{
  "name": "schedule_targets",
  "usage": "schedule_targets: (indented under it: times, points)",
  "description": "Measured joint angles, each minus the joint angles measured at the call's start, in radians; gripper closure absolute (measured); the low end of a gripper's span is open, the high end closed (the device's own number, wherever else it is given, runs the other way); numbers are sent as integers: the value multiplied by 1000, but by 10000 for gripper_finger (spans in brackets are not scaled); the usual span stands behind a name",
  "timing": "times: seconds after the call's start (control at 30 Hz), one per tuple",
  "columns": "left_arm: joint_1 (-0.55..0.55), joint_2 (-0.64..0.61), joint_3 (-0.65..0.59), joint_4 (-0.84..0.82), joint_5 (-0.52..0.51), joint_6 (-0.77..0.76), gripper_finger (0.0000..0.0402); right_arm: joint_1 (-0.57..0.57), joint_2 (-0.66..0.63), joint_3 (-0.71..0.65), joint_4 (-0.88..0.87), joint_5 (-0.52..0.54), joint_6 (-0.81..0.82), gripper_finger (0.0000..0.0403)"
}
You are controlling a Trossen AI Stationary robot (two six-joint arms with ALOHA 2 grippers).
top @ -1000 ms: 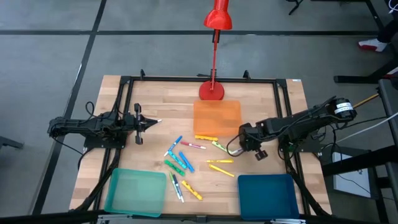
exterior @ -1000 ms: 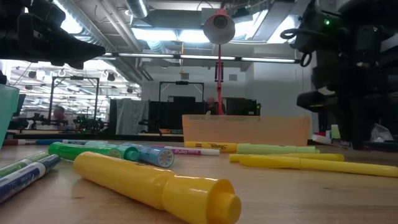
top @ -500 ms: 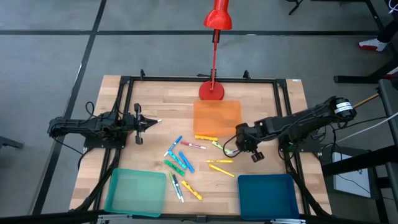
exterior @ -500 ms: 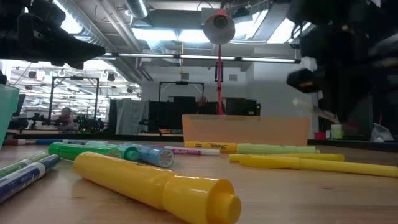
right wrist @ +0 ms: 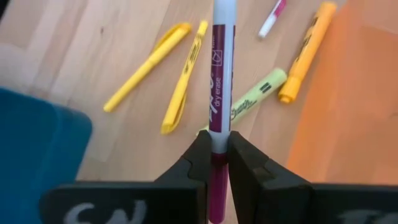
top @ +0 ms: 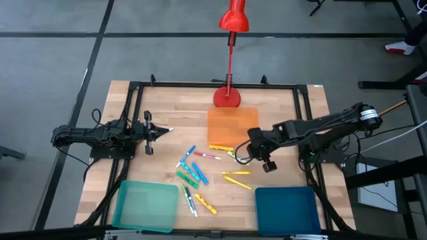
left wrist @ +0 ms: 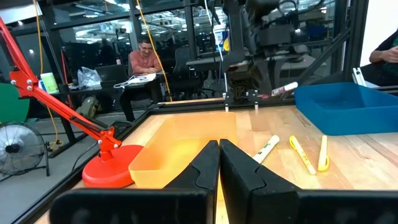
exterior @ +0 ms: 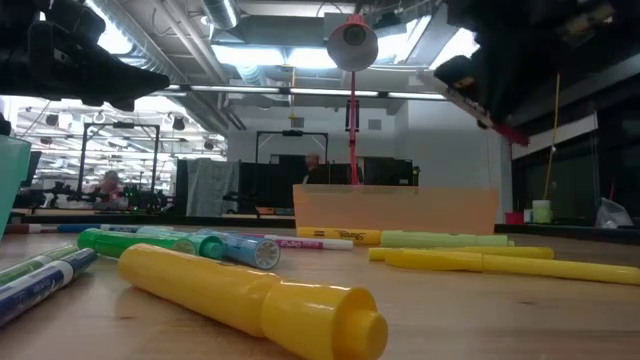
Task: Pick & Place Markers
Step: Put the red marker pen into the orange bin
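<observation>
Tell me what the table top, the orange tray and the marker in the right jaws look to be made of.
Table top: apparently wood, matte, with visible planks and grain.
Orange tray: likely plastic, translucent and smooth; light glows through its wall in the low view.
Marker held by the right gripper: probably plastic, a glossy white barrel with a printed magenta label.
</observation>
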Motion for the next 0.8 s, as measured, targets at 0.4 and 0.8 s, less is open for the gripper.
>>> schedule_targets:
  times: [0.4, 0.8]
  points:
    - [0, 0, 0, 0, 0, 0, 393, 0, 5, 74, -16, 0, 18, 368]
    - [0, 0, 0, 0, 0, 0, 392, -56, 61, 185, -41, 54, -53, 368]
